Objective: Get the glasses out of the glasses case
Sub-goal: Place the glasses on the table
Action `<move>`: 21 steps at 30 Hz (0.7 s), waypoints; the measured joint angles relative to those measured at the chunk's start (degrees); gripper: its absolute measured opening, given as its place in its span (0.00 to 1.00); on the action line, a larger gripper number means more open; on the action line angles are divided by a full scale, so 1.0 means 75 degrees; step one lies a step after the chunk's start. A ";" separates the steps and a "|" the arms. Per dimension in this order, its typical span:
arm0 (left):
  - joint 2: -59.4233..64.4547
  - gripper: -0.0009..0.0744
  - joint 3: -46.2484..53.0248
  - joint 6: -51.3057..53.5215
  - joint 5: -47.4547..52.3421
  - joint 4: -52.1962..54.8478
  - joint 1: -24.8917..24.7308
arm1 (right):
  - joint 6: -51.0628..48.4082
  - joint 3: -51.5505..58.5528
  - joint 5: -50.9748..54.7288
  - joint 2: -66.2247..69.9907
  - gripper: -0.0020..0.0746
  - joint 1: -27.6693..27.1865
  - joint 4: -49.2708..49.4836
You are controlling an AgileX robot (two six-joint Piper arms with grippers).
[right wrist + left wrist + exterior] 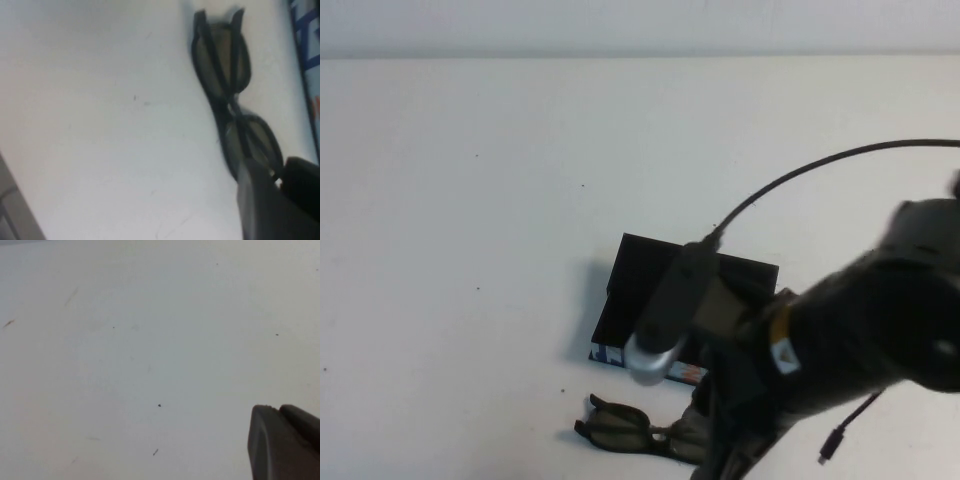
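The glasses (pixel 625 430) lie folded on the white table just in front of the glasses case (pixel 640 275), a black box with a blue and white front edge (pixel 610 355). In the right wrist view the glasses (pixel 225 65) stretch away from my right gripper (pixel 277 181), whose fingers are part open and hold nothing above the table. The case's blue and white edge (pixel 306 50) runs beside them. In the high view my right arm (pixel 840 330) covers the case's right part, and the gripper shows by the glasses. My left gripper (pixel 280 411) is shut and empty over bare table.
A black cable (pixel 790 180) arcs from the right arm over the case, and a loose plug end (pixel 832 445) hangs at the front right. White table (pixel 470 200) spreads to the left and behind the case.
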 joint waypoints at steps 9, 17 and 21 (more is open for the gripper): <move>0.0000 0.01 0.0000 0.0000 0.0000 0.0000 0.0000 | 0.1427 0.2333 -0.3148 -0.3223 0.01 0.0000 -0.0024; 0.0000 0.01 0.0000 0.0000 0.0000 0.0000 0.0000 | 0.1568 0.3405 -0.3983 -0.5053 0.01 0.0000 -0.0390; 0.0000 0.01 0.0000 0.0000 0.0000 0.0000 0.0000 | 0.1674 0.3953 -0.4096 -0.6088 0.01 0.0000 -0.0918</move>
